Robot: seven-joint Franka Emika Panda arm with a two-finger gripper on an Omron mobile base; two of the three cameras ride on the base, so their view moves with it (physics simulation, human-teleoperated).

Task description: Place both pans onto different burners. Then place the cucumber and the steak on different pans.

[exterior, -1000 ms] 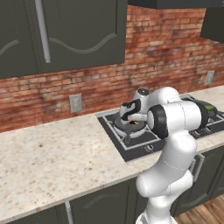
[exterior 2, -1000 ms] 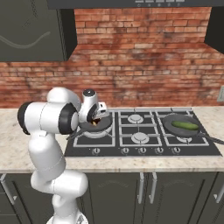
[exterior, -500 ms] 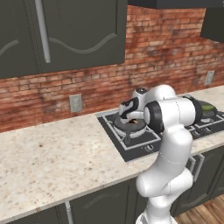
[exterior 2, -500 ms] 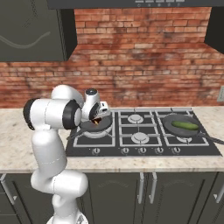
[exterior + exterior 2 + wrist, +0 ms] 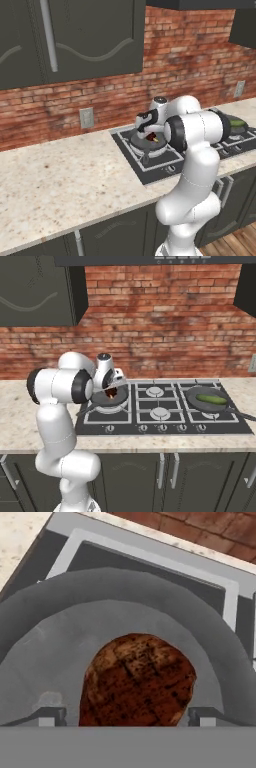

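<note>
Hand view: steak (image 5: 137, 679) lies in the pan (image 5: 60, 622) at the cooktop's (image 5: 170, 426) left end, directly between the gripper (image 5: 126, 714) tips, which stand apart, clear of it. Retreat appears to be straight up. Cucumber (image 5: 211, 399) occupies the right-end pan (image 5: 192, 395).

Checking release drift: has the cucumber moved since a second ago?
No. The cucumber lies in the right pan, same spot relative to the cooktop.

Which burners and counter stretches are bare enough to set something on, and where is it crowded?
Bare: the two middle burners between the pans, and the counter left of the cooktop. Crowded: the left pan with steak under the gripper, and the right pan holding the cucumber.
</note>
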